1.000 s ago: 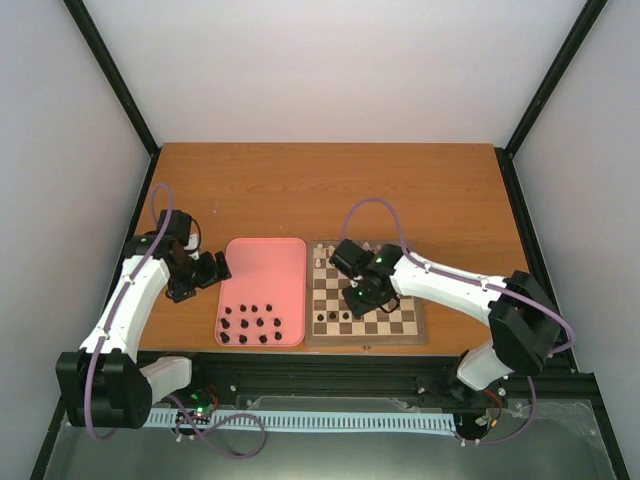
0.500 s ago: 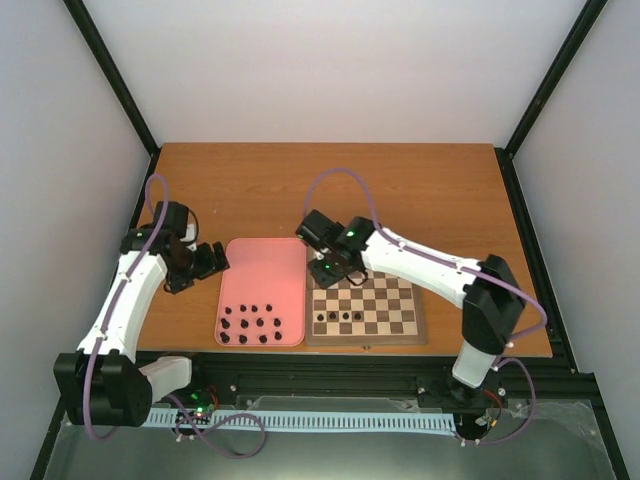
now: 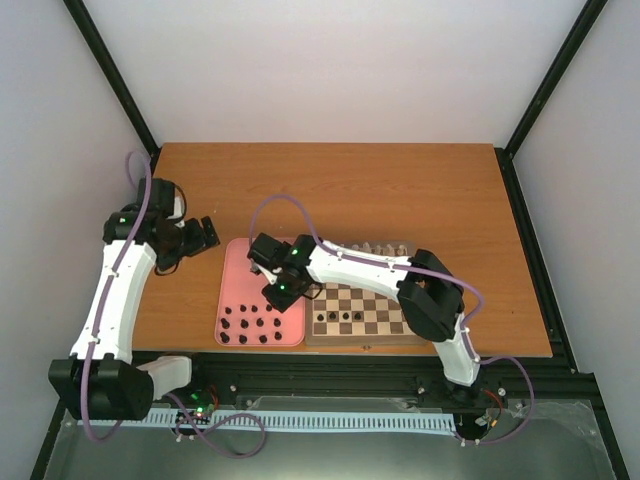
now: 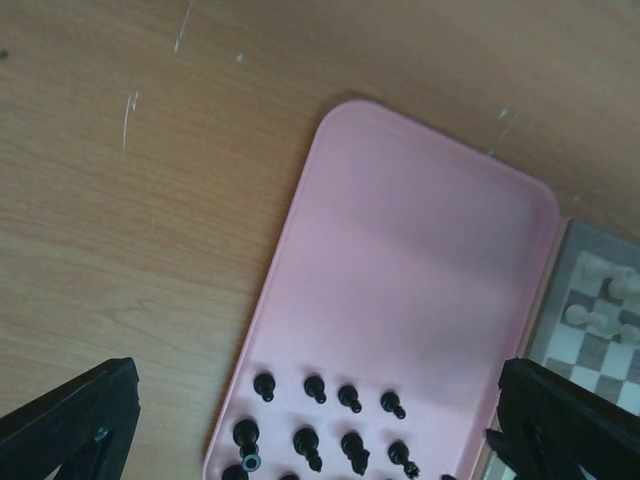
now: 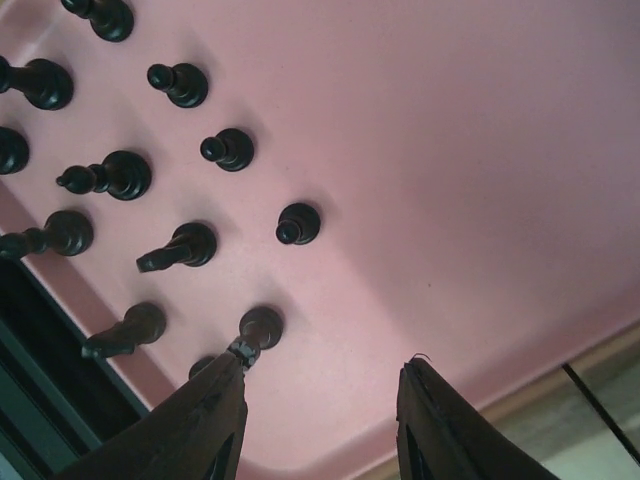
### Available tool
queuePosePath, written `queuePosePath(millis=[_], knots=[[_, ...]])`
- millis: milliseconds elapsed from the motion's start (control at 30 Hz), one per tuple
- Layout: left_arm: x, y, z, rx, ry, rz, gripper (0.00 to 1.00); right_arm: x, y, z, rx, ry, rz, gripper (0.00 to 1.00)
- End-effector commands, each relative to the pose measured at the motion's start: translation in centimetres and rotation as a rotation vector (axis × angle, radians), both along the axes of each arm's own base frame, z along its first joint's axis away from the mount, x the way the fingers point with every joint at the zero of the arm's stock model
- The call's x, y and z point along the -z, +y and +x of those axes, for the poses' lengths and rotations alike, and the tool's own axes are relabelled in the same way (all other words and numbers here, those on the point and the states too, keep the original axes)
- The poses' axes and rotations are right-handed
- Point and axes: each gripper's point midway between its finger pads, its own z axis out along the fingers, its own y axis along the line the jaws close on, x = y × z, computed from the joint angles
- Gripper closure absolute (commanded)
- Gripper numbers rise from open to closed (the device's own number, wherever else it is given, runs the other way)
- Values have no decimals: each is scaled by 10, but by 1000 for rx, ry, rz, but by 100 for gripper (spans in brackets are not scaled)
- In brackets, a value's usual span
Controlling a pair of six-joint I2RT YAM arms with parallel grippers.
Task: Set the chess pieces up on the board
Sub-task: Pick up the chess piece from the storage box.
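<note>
The board (image 3: 385, 300) lies right of the pink tray (image 3: 262, 262). Four dark chess pieces (image 3: 345, 317) stand on its near rows, and cream ones (image 3: 378, 248) line its far edge. More dark pieces (image 3: 250, 325) stand in rows at the tray's near end. My right gripper (image 3: 282, 290) reaches across over the tray. It hangs open (image 5: 322, 365) just above the pink floor with nothing between the fingers. Its left fingertip (image 5: 225, 375) is next to the top of one dark piece (image 5: 262, 325). My left gripper (image 3: 197, 238) is open wide (image 4: 318, 390) beyond the tray's far left corner.
In the left wrist view several dark pieces (image 4: 330, 395) show on the tray (image 4: 420, 250), and the board corner (image 4: 600, 345) carries cream pieces. Bare wooden table (image 3: 330, 190) stretches behind. Black frame posts stand at both sides.
My right arm has swung left, off the board and over to the tray's dark pieces. My left arm has drawn back and left, away from the tray.
</note>
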Motion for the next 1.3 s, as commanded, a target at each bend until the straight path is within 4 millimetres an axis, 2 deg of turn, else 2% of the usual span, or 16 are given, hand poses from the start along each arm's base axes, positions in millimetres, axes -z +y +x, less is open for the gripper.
queuePosePath(millis=[0,300,700,933,1033,1167,1267], knots=[[-28,4,2,-18,-64,9,0,4,21,-2,-62,40,42,57],[-46,7,8,-16,-114,30,0,30,39,-1,-97,86,22,57],[-47,9,5,-15,-125,41,0,53,37,6,-68,93,-50,67],[-45,9,4,-14,-122,44,0,56,36,8,-64,88,-63,79],[-45,9,4,-16,-122,43,0,57,35,8,-66,89,-68,87],[-44,9,5,-16,-121,43,0,50,35,13,-61,62,-62,97],[-42,9,5,-15,-119,42,0,37,34,18,-52,30,-47,97]])
